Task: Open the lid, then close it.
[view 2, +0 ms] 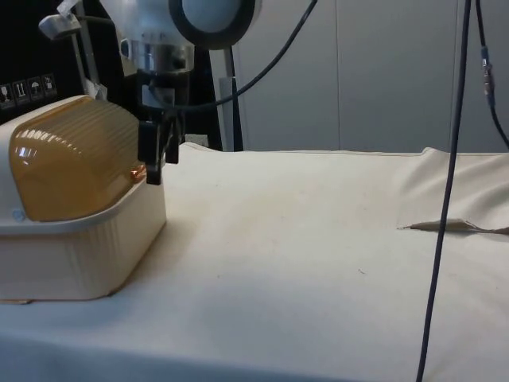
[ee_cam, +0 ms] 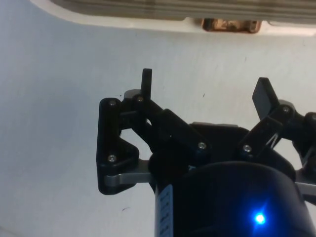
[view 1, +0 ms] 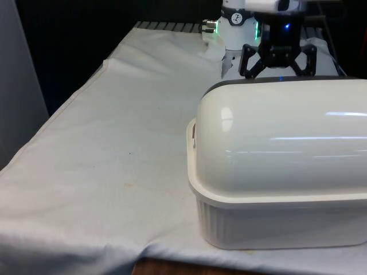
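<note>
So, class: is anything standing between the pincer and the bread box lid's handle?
Nothing visible does. The pincer hangs open on the handle side of the bread box, beside its lid. In the wrist view, bare white cloth alone lies between the fingertips and the small handle at the lid's edge.

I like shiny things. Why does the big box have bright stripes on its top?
Front view: the bread box lid mirrors room lights as long white streaks and one square glint. Side view: it looks amber, with small glints. Wrist view: the open pincer is dark against the bright cloth.
</note>
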